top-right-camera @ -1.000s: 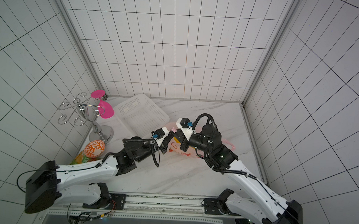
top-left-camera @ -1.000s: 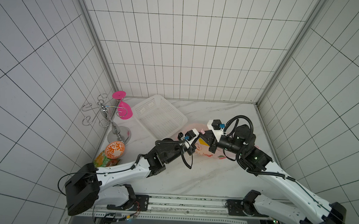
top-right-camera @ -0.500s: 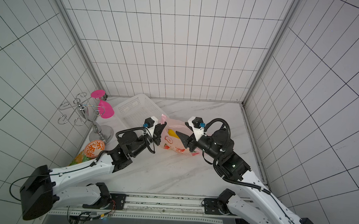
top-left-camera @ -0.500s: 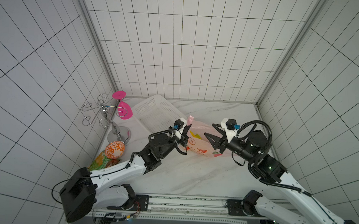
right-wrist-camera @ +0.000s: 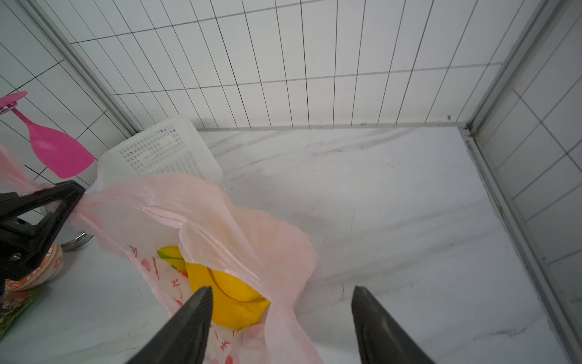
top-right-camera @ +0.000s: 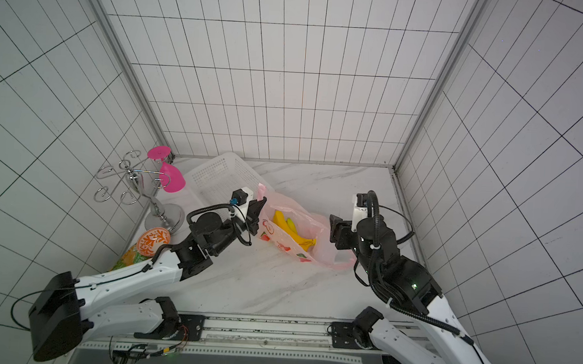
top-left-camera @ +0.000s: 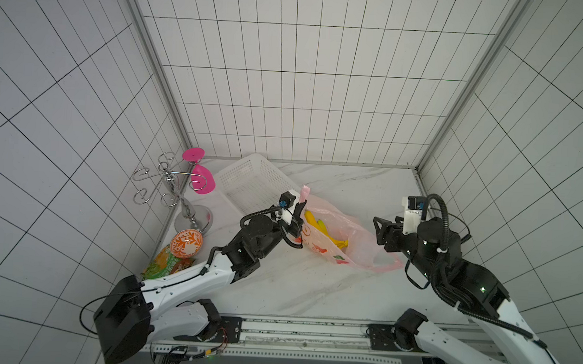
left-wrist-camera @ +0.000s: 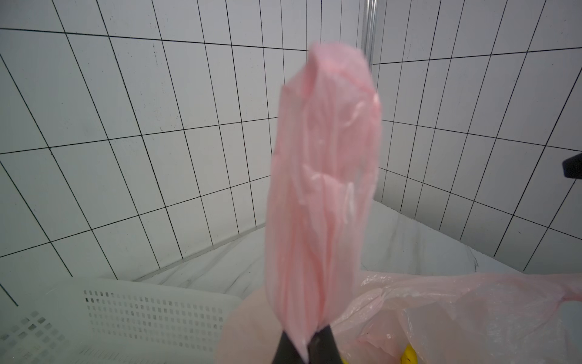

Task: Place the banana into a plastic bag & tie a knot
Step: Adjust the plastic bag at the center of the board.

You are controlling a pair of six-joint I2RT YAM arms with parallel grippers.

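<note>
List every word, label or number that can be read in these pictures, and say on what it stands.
No text can be quoted with certainty.
plastic bag: the red print includes some characters, too blurred to read.
snack packet: printed, but too small to read.
No other writing shows.

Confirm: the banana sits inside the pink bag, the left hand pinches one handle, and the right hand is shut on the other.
No. The right hand is open and holds nothing, as the right wrist view shows. The banana is in the plastic bag, and the left hand pinches one handle.
</note>
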